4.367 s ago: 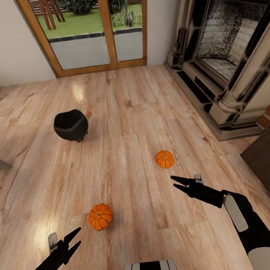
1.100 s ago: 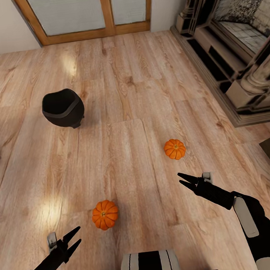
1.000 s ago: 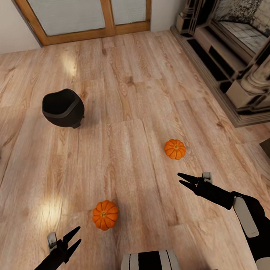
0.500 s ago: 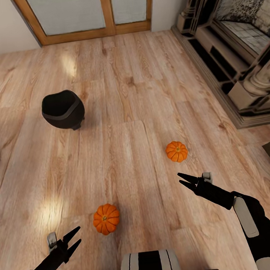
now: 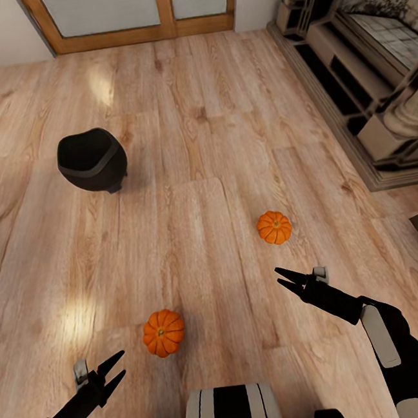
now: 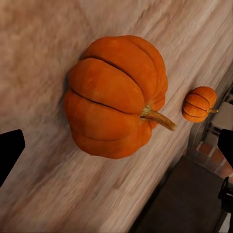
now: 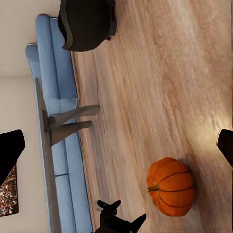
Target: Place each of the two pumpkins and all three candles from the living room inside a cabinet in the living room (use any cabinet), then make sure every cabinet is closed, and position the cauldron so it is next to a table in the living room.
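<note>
While both our grippers, left (image 5: pixel 117 367) and right (image 5: pixel 284 279), hover wide open, two pumpkins (image 5: pixel 163 332) (image 5: pixel 274 227) lie near the cauldron (image 5: pixel 92 160).

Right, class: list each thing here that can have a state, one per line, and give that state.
Left claw: open, holding nothing.
Right claw: open, holding nothing.
Near pumpkin: loose on the floor, ungripped.
Far pumpkin: loose on the floor, ungripped.
Black pot: standing on the floor, mouth tilted, looks empty.
</note>
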